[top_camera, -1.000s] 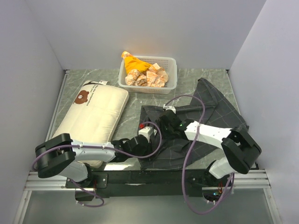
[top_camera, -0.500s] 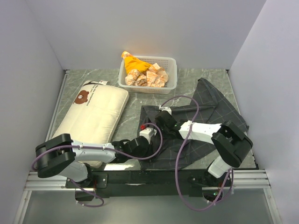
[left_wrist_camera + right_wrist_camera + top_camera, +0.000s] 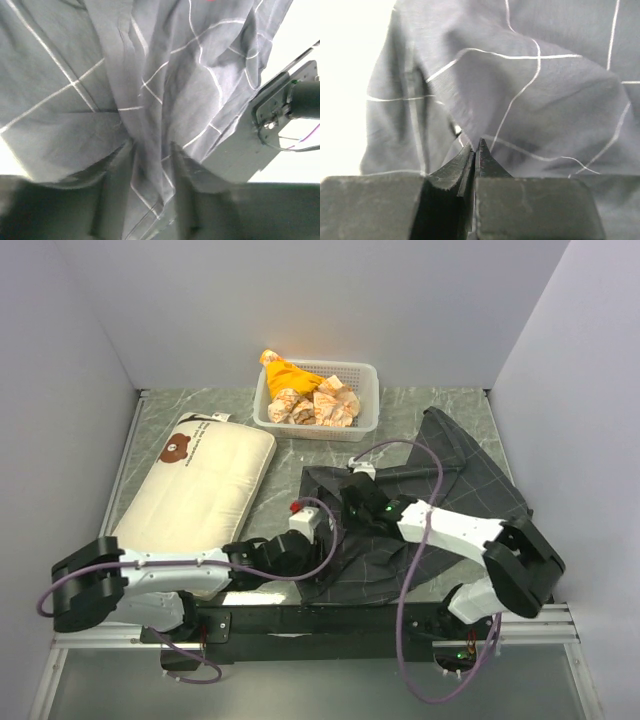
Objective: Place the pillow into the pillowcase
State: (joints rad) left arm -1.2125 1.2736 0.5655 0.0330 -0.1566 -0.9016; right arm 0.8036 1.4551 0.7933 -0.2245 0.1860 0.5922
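I am opening the pillowcase (image 3: 470,472) at the bench's near edge, right gripper (image 3: 476,144) pinching cloth, left gripper (image 3: 154,150) narrowly straddling a fold; spreading its mouth likely comes next.

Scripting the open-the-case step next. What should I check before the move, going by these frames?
1. Right gripper shut against the pillowcase: ok; cloth pinched: cannot tell.
2. Left gripper clamped on a fold: not ok, jaws apart, fold between them.
3. Pillowcase mouth spread open: not ok, lies crumpled.
4. The pillow outside the case, flat at left: ok.
5. Basket away from both grippers: ok.
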